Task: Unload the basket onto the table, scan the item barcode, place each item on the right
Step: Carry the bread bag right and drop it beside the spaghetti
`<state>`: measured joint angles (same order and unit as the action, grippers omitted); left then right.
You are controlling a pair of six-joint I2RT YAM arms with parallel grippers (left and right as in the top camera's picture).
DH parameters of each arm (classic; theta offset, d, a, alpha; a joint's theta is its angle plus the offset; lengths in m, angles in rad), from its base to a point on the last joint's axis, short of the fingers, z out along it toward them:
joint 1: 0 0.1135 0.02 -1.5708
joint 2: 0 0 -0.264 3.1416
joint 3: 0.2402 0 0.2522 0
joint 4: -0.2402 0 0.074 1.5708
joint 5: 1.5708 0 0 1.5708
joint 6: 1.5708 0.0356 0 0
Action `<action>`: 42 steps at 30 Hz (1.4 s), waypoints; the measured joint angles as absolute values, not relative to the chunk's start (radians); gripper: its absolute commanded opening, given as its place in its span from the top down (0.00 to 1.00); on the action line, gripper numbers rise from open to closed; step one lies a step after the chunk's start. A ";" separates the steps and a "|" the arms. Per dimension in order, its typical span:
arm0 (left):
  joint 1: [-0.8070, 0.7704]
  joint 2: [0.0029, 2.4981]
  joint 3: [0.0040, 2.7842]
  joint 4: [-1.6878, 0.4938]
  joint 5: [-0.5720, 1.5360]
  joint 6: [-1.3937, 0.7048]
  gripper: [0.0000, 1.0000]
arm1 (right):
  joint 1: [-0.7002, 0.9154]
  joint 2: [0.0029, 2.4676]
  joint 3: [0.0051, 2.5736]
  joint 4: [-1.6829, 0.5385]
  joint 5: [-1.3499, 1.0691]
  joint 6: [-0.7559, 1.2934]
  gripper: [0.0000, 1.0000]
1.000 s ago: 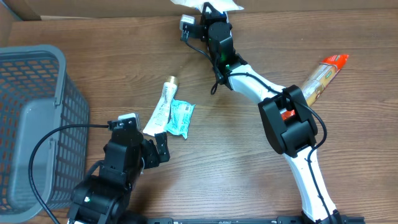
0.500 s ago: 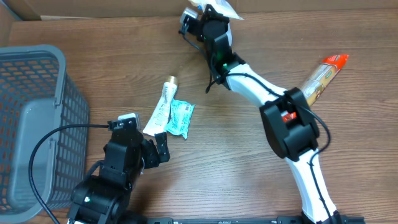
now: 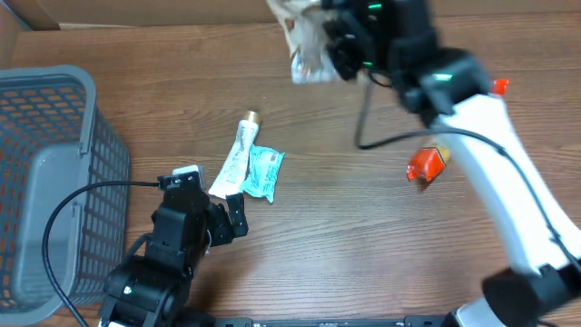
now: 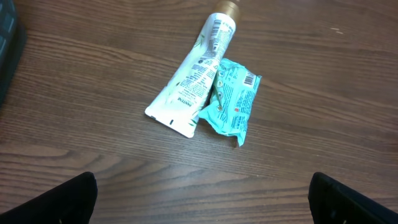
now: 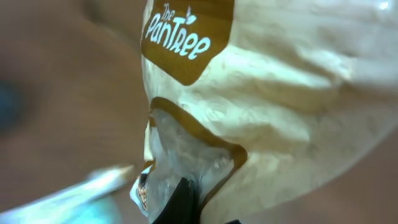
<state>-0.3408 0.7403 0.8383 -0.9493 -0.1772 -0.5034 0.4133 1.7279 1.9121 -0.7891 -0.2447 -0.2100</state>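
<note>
Pouch [image 3: 304, 47] clamped in right end effector [image 3: 340, 44], raised; left end effector [image 4: 204, 200] spread apart, facing tube [image 4: 196, 78].

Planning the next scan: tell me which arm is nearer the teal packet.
Left. Left fingers open just short of the teal packet; right fingers far beyond it, shut on a white bag.

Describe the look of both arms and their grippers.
The left arm is all black and blocky, with a white block on top and a black cable looping off it; the left gripper has dark fingers. The right arm has white rounded links, black joints, a green light and a black cable; the right gripper is black.
</note>
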 measured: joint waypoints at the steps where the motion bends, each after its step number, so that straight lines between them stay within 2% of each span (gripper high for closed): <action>1: -0.341 0.740 0.838 -0.950 -0.177 -0.503 0.00 | 0.391 1.714 1.913 -0.838 -0.326 -0.165 0.96; 8: -0.341 0.740 0.838 -0.949 -0.177 -0.503 0.00 | 0.187 1.719 1.912 -1.128 -0.888 0.125 0.96; 14: -0.341 0.740 0.838 -0.949 -0.177 -0.503 0.00 | 0.026 1.722 1.911 -1.225 -1.065 0.207 0.96; 17: -0.341 0.740 0.838 -0.949 -0.177 -0.503 0.00 | -0.032 1.722 1.908 -1.225 -1.034 0.217 0.96; 22: -0.341 0.740 0.838 -0.949 -0.177 -0.503 0.01 | -0.108 1.721 1.834 -1.139 -0.828 0.273 0.96; 31: -0.341 0.740 0.838 -0.949 -0.177 -0.503 0.00 | -0.136 1.746 1.467 -0.635 -0.619 0.350 0.96; 34: -0.341 0.740 0.838 -0.949 -0.177 -0.503 0.00 | -0.136 1.791 1.383 -0.537 -0.540 0.363 0.96; 42: -0.341 0.740 0.838 -0.949 -0.177 -0.503 0.00 | -0.143 1.947 1.329 -0.598 -0.356 0.422 0.96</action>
<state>-0.3408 0.7403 0.8383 -0.9493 -0.1772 -0.5034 -0.1429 1.9472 1.3293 -0.5976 -0.3561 0.4225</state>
